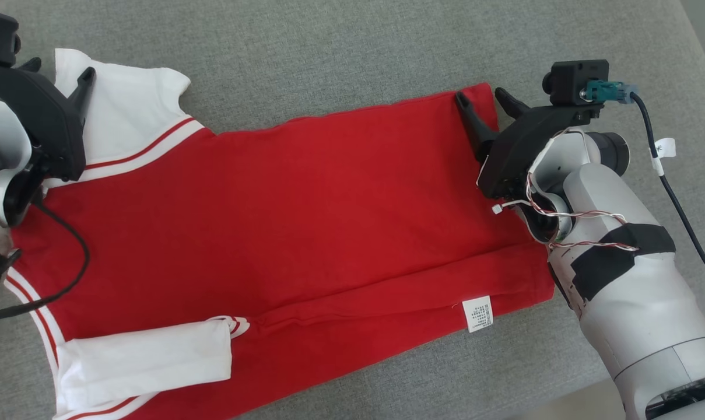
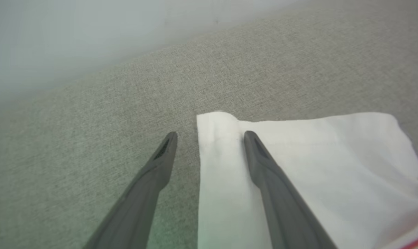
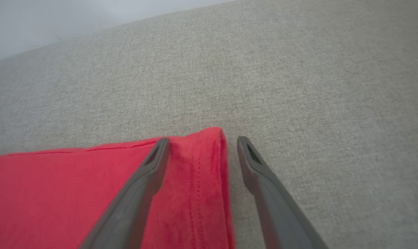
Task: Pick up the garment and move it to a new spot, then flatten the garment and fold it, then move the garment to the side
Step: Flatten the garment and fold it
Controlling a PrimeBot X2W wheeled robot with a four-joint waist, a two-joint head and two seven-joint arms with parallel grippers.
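Left gripper (image 1: 60,73) and right gripper (image 1: 483,96) both spread wide at the far corners of the red garment (image 1: 305,204).
The left straddles the white sleeve's (image 2: 298,166) cuff corner, one finger over cloth and one over the grey surface (image 1: 329,52). The right spans the hem corner likewise. The garment lies flat, hem toward the surface's right edge, care label (image 1: 477,314) near its near edge.

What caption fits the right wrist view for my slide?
Open right hand straddling the hemmed corner of the red knit garment on grey woven upholstery.
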